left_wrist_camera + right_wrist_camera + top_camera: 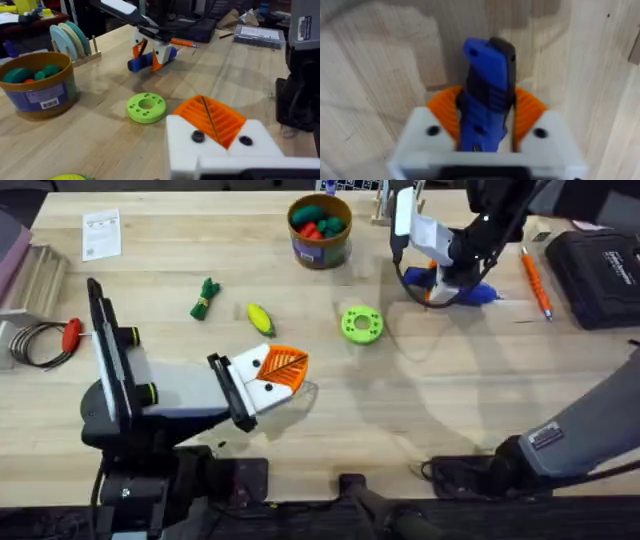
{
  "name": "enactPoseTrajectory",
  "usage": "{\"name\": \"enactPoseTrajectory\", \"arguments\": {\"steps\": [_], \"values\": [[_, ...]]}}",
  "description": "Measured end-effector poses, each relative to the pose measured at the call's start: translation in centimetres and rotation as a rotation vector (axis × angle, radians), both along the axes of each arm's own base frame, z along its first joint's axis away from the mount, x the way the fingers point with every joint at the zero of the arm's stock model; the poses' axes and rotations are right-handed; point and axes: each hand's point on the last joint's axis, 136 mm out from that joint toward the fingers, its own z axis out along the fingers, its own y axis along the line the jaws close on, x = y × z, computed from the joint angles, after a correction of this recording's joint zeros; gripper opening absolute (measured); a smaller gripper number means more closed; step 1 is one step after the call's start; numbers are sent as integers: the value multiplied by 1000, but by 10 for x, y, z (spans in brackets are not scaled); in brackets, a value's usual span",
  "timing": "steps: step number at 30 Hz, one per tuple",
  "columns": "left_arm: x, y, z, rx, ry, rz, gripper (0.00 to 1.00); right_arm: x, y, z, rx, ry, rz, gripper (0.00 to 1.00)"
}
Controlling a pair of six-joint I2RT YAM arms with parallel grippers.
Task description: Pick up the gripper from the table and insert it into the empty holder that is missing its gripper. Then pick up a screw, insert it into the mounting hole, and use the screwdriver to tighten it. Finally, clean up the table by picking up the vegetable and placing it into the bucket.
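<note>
The blue screwdriver (482,90) lies low over the table at the far right, and my right gripper (485,107) is shut on it, an orange pad on each side. The overhead view has this gripper (450,280) above the screwdriver (480,294). My left gripper (288,370) hovers near the table's middle, shut, its orange ribbed fingers (225,120) pressed together with nothing between them. A yellow vegetable (260,318) and a green vegetable (205,298) lie on the table left of centre. The bucket (320,245) stands at the far middle with several vegetables inside. The loose gripper, holder and screw are out of view.
A green round disc (361,323) with holes lies between the two grippers. A slim orange-handled tool (535,280) and a black case (600,275) are at the far right. A red-handled tool (70,333) with a cable sits at the left edge, near a paper sheet (101,233).
</note>
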Motion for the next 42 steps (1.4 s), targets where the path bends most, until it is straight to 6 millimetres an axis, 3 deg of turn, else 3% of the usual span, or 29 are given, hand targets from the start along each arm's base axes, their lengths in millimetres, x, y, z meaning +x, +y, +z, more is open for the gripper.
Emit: {"name": "enactPoseTrajectory", "arguments": {"steps": [3, 4, 6, 7, 11, 12, 13, 21, 24, 28, 32, 35, 39, 42], "values": [[0, 0, 0, 0, 0, 0, 4, 1, 1, 0, 4, -4, 1, 856], [0, 0, 0, 0, 0, 0, 4, 1, 1, 0, 3, -4, 5, 946], [0, 0, 0, 1, -3, 0, 26, 1, 1, 0, 6, -5, 0, 980], [0, 0, 0, 3, -5, 0, 145, 2, 2, 1, 14, -9, -8, 984], [0, 0, 0, 2, -3, 0, 791, 11, 14, 18, 108, -64, -82, 984], [0, 0, 0, 1, -3, 0, 920, 14, 18, 27, 139, -88, -104, 984], [0, 0, 0, 0, -1, 0, 970, 15, 22, 41, 176, -117, -131, 984], [3, 1, 3, 2, -23, 14, 986, 13, 35, 163, 449, -359, -413, 984], [9, 5, 11, -8, -54, 56, 986, 2, 36, 197, 554, -398, -533, 984], [18, 11, 8, -24, 22, 126, 986, -19, 35, 233, 690, -410, -702, 984], [20, 21, 17, -7, 129, 223, 985, -52, 33, 253, 776, -373, -842, 985], [19, 31, 38, 38, 184, 302, 985, -81, 32, 260, 807, -333, -914, 985], [23, 46, 64, 113, 263, 410, 985, -108, 29, 264, 819, -311, -963, 984], [30, 57, 75, 168, 349, 478, 985, -121, 28, 254, 824, -302, -980, 985]]}}
